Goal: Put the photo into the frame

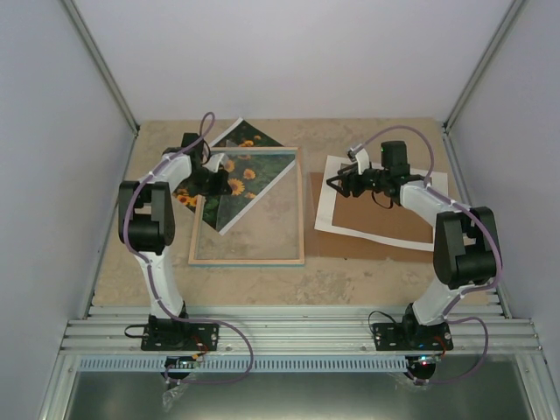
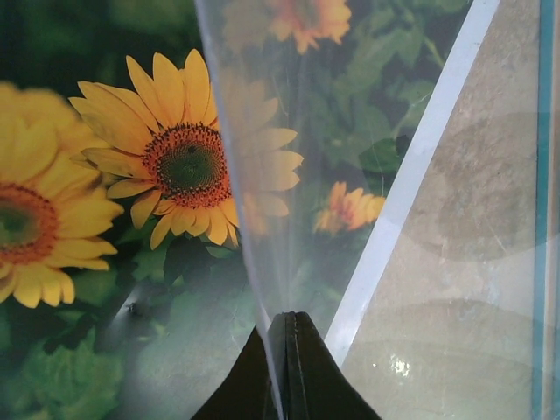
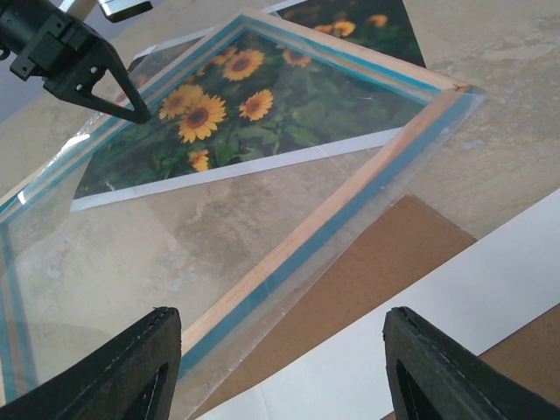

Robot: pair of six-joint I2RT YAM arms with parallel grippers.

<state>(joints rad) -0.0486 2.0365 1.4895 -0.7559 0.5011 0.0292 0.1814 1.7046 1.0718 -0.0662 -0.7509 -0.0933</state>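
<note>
While photo [image 1: 249, 138] lies askew — long axis diagonal, crossing frame [image 1: 249, 260] corner

The thin rectangular turquoise-and-wood frame [image 1: 248, 260] with its clear pane lies flat on the beige stone-pattern worktop [image 1: 262, 289], left of centre. The rectangular sunflower photo print [image 1: 238, 185] lies skewed across the frame's far-left corner, partly inside the frame outline and partly projecting beyond the far and left rails. Just right of the frame lies the brown rectangular backing board [image 1: 337, 241], with the white card mat [image 1: 325, 197] resting skewed on it.
</note>
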